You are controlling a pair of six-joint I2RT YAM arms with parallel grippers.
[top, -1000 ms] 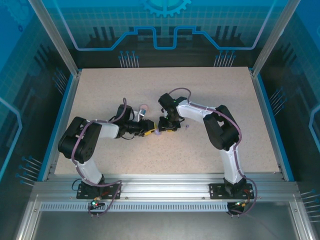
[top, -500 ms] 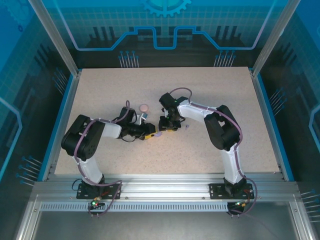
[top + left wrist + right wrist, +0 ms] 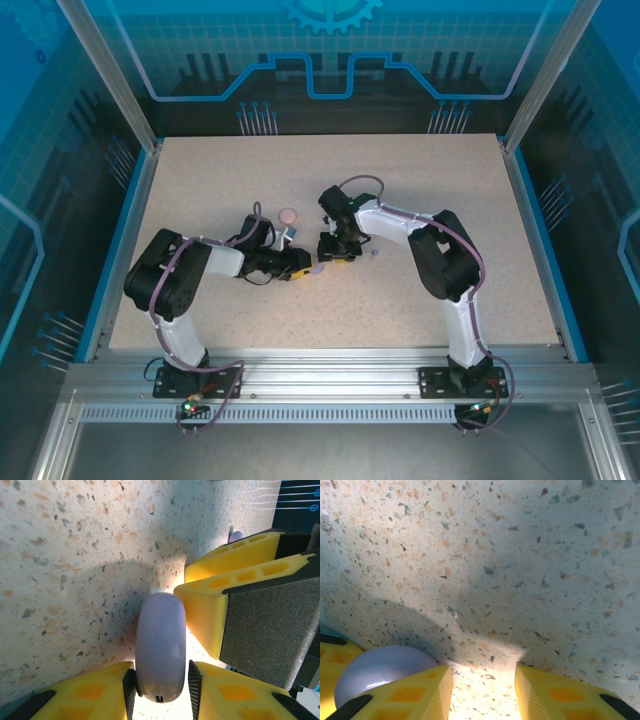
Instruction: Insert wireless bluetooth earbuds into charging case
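Left wrist cam: left gripper (image 3: pixel 161 682) closing around the lavender case (image 3: pixel 160 640), bottom centre; right gripper (image 3: pixel 482 680) partly open, empty, arms stretched low.

The lavender charging case (image 3: pixel 160 645) is standing on edge on the speckled desk (image 3: pixel 75 555), with the jaws of the left gripper (image 3: pixel 160 682) closing on its flat sides and its small port facing the wrist. The pink case (image 3: pixel 288 215) is lying flat farther back. A tiny lavender bud (image 3: pixel 373 254) is lying to the right, apart.
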